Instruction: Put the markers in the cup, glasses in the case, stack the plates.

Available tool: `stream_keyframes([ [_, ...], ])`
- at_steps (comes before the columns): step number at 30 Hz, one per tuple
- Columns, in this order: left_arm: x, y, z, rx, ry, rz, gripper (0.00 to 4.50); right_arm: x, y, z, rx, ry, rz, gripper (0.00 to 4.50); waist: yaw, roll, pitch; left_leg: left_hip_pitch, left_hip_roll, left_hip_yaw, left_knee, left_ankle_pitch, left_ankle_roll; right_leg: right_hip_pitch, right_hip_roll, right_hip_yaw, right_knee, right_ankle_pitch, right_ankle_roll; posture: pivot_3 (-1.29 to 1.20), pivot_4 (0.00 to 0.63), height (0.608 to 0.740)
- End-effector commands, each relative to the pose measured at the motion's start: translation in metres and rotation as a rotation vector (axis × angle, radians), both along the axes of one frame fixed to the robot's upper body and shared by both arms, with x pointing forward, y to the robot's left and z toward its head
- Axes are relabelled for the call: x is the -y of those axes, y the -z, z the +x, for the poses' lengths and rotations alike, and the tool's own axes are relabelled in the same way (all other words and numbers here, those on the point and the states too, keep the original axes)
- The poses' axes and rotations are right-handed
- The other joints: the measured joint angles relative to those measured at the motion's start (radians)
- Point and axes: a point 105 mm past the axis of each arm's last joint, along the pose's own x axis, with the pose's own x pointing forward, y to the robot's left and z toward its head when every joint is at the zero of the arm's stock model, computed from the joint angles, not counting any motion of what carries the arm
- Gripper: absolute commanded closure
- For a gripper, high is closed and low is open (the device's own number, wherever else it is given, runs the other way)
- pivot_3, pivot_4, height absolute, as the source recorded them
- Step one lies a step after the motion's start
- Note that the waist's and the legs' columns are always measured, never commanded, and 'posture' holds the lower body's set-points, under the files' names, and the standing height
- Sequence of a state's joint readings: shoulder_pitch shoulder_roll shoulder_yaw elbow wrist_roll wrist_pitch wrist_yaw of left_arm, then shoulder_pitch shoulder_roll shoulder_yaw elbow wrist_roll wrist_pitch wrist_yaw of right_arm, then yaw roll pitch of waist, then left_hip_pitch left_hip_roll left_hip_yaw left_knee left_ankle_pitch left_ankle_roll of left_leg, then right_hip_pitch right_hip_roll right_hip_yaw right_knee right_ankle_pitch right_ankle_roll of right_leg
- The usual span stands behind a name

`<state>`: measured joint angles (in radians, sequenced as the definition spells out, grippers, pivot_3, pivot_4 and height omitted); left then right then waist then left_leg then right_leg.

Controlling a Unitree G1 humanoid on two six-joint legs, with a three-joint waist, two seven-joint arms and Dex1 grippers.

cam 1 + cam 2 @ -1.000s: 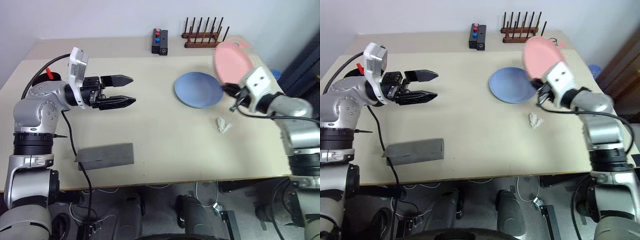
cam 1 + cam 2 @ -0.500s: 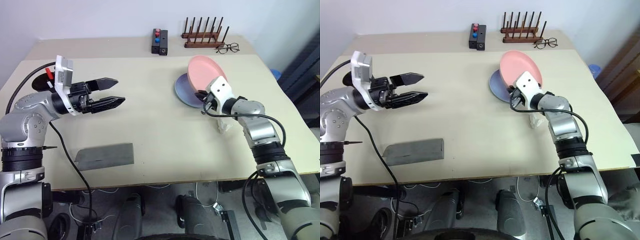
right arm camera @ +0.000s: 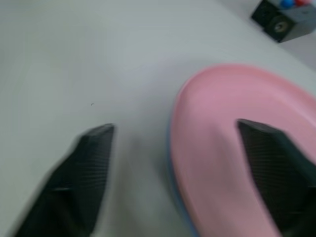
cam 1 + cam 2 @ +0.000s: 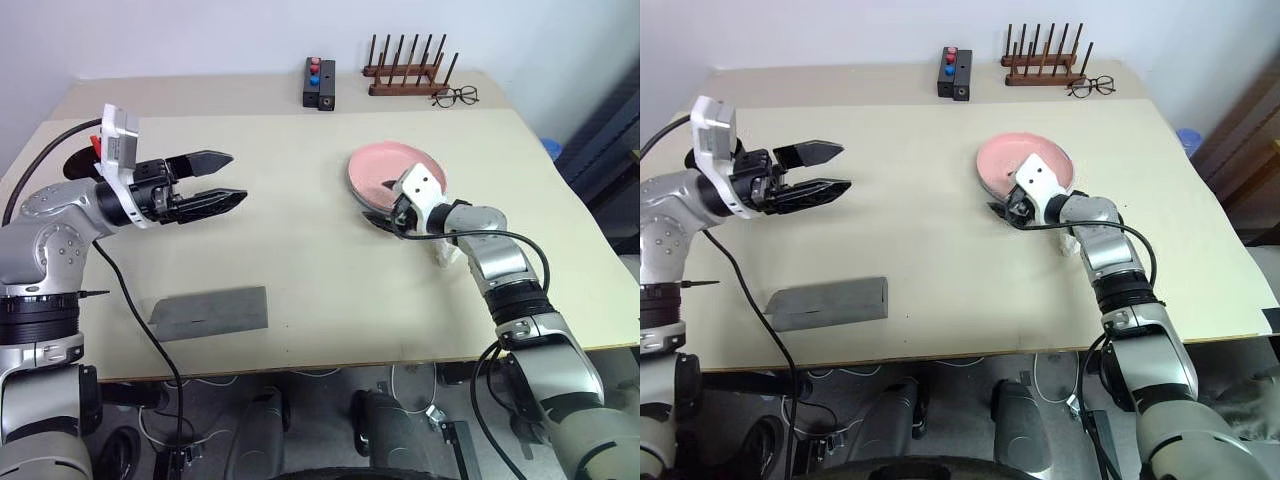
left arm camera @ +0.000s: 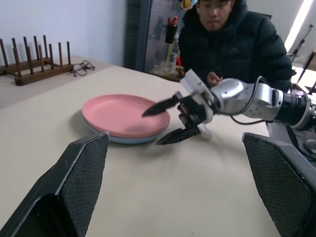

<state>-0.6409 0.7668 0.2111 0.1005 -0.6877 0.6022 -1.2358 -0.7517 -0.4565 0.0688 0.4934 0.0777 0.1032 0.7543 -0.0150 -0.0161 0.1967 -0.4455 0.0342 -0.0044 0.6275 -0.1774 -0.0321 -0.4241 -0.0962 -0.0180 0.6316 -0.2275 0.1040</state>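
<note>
Head views: a pale beige table (image 4: 300,250) stands against a white wall. The right gripper (image 4: 385,205) sits at the near rim of the pink plate (image 4: 385,172), its fingers spread apart, one above the rim and one beside it, holding nothing. The pink plate lies on the blue plate (image 4: 997,196), of which a thin edge shows. Just right of this hand lies a small crumpled white scrap (image 4: 447,253). The left gripper (image 4: 222,180) hovers well to the left of the plates, fingers apart and empty. Nearer than that hand, the grey case (image 4: 210,312) lies flat. Behind its wrist sits the cup (image 4: 82,162) with a red marker cap (image 4: 98,146) in it. Far beyond both hands are a black box (image 4: 320,82) with red and blue buttons, a wooden peg rack (image 4: 405,72) and clear spectacles (image 4: 456,96).

Left wrist view: a person (image 5: 237,44) in a dark padded jacket sits beyond the table.

Right wrist view: the pink plate lies between its spread fingers (image 3: 86,168). No writing is readable.
</note>
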Motion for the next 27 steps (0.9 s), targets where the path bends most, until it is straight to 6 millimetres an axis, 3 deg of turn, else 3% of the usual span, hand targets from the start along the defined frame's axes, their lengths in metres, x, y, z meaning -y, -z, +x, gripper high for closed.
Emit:
stream_keyframes([
  [1,0.000,-0.018,-0.006,0.063,0.011,0.009,0.00,0.014,-0.053,-0.012,0.096,0.000,0.201,0.06,0.001,0.000,0.000,0.000,0.000,0.000,0.000,0.000,0.000,0.000,0.000,0.000,0.000,0.000,0.000,0.00,0.150,0.740],
  [2,0.002,-0.017,-0.007,0.061,0.016,0.010,0.00,0.019,-0.056,-0.017,0.088,0.006,0.221,0.06,0.003,0.000,0.000,0.000,0.000,0.000,0.000,0.000,0.000,0.000,0.000,0.000,0.000,0.000,0.001,0.00,0.150,0.740],
  [9,0.016,0.003,-0.012,0.007,0.087,0.021,0.00,0.072,-0.012,-0.053,-0.130,0.194,0.150,0.06,0.008,-0.001,-0.001,0.001,0.000,0.001,0.000,0.000,0.000,0.001,0.000,0.001,-0.001,-0.001,-0.002,0.00,0.150,0.740],
  [11,0.019,0.004,-0.012,0.001,0.100,0.012,0.00,0.078,-0.003,-0.059,-0.190,0.265,0.223,0.06,0.005,-0.001,-0.001,0.001,0.000,0.001,0.000,0.000,0.000,0.001,0.000,0.001,0.000,-0.001,-0.003,0.00,0.150,0.740],
  [14,0.020,0.008,-0.012,-0.016,0.129,0.025,0.00,0.074,0.019,-0.073,-0.227,0.319,0.179,0.06,0.000,-0.001,-0.001,0.002,0.000,0.001,0.000,0.000,0.000,0.001,0.000,0.001,0.000,-0.001,-0.003,0.00,0.150,0.740],
  [18,0.024,0.011,-0.010,-0.023,0.155,0.037,0.00,0.095,0.037,-0.078,-0.267,0.450,0.161,0.06,0.002,-0.001,-0.001,0.002,0.000,0.001,-0.001,0.000,0.000,0.001,0.000,0.001,0.000,-0.001,-0.003,0.00,0.150,0.740],
  [21,0.026,0.010,-0.009,-0.028,0.169,0.040,0.00,0.095,0.049,-0.089,-0.339,0.425,0.190,0.06,0.008,-0.001,-0.001,0.001,0.000,0.001,0.000,0.000,0.000,0.001,0.000,0.002,-0.001,-0.001,-0.003,0.00,0.150,0.740],
  [24,0.026,0.011,-0.011,-0.028,0.184,0.049,0.00,0.086,0.062,-0.098,-0.394,0.387,0.168,0.87,0.005,-0.001,-0.001,0.001,0.000,0.001,0.000,0.000,0.000,0.001,0.000,0.002,-0.001,-0.001,-0.003,0.00,0.150,0.740],
  [27,0.022,0.012,-0.014,-0.030,0.190,0.061,0.00,0.085,0.058,-0.094,-0.384,0.390,0.185,2.37,0.001,-0.001,-0.001,0.002,0.000,0.001,0.000,0.000,0.000,0.001,0.000,0.002,-0.001,-0.001,-0.003,0.00,0.150,0.740],
])
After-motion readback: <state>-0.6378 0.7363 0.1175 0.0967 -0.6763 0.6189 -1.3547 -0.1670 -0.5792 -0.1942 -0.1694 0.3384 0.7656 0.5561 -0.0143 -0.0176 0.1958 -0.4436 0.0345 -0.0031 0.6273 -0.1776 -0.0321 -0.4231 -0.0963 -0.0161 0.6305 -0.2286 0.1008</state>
